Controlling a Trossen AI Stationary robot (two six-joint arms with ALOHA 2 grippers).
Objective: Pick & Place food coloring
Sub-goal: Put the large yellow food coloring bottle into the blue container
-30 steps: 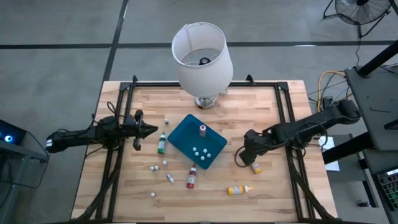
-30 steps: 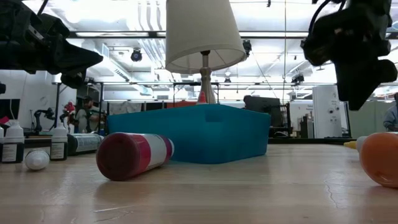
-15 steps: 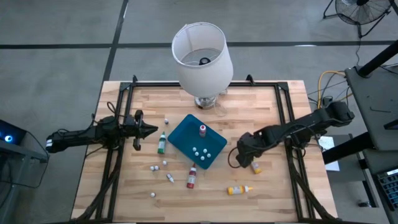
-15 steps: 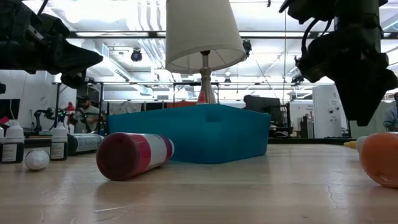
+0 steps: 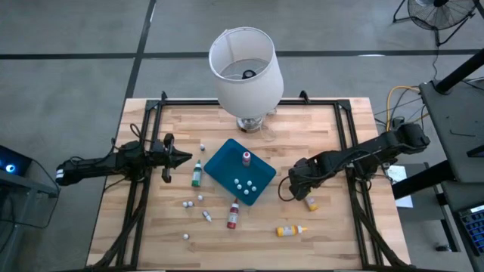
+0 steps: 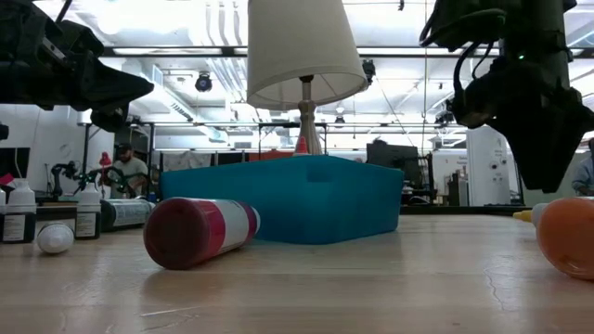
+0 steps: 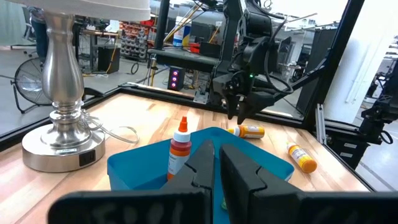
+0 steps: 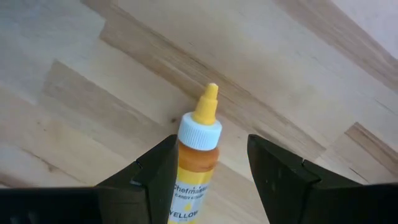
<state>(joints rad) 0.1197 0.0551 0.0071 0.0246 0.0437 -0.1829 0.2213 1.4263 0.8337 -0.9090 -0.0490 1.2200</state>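
While the right fingers [image 8: 158, 174] are partly open, the yellow bottle [image 8: 196, 149] lies between them — ungripped.

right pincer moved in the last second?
Yes. In the high view the right pincer has shifted toward the flat teal-blue rectangular tray, open above the small yellow squeeze bottle lying on the wooden table.

A yellow food coloring bottle [image 8: 198, 160] lies on the wooden table between the parted fingers of the right gripper [image 8: 208, 171]. Its label reads "Chefmaster" in small print, partly cut off, with "YELLOW" below it. No other text is legible.
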